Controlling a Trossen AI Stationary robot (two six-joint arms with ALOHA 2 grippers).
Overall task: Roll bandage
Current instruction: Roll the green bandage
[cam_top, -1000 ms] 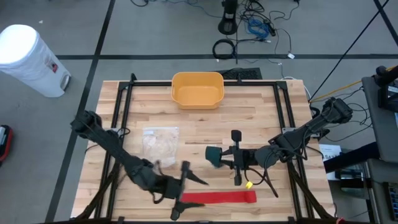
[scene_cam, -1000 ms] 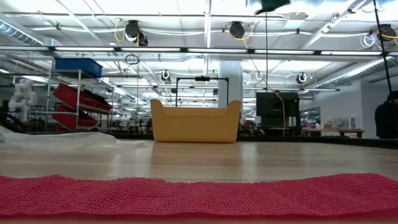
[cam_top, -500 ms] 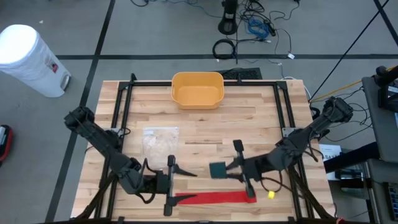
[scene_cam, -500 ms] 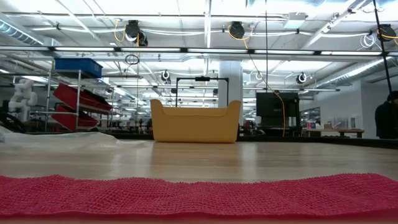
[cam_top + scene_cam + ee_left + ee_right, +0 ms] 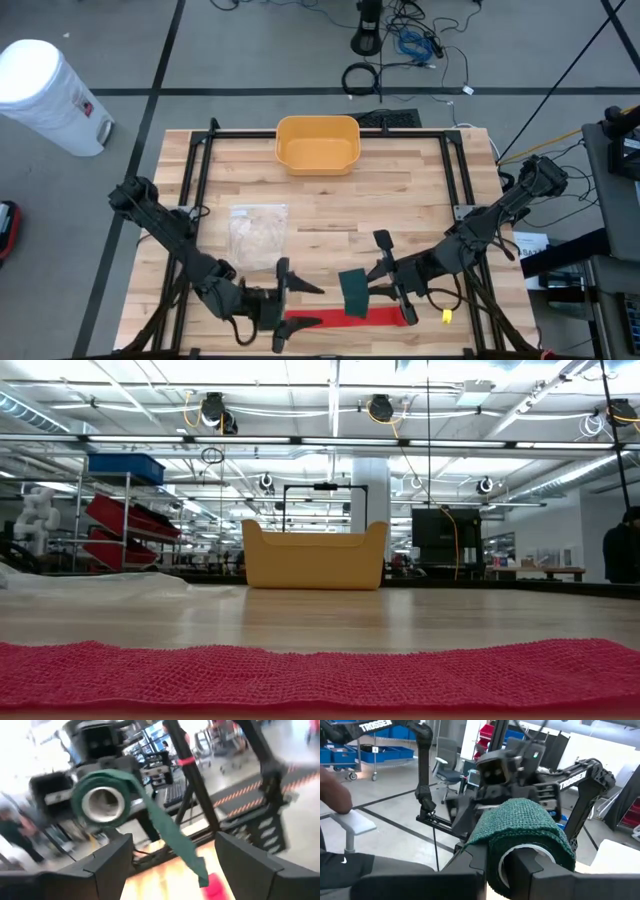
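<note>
Yellow bin (image 5: 317,144) at the table's far edge; clear bag (image 5: 258,229) mid-table.

Green bandage roll (image 5: 354,289) aloft, tail dangling; red bandage (image 5: 350,318) flat.

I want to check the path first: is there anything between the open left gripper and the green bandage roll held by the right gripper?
Nothing visible does. The left gripper faces the green bandage roll above the flat red bandage; only the roll's loose tail hangs between them.
</note>
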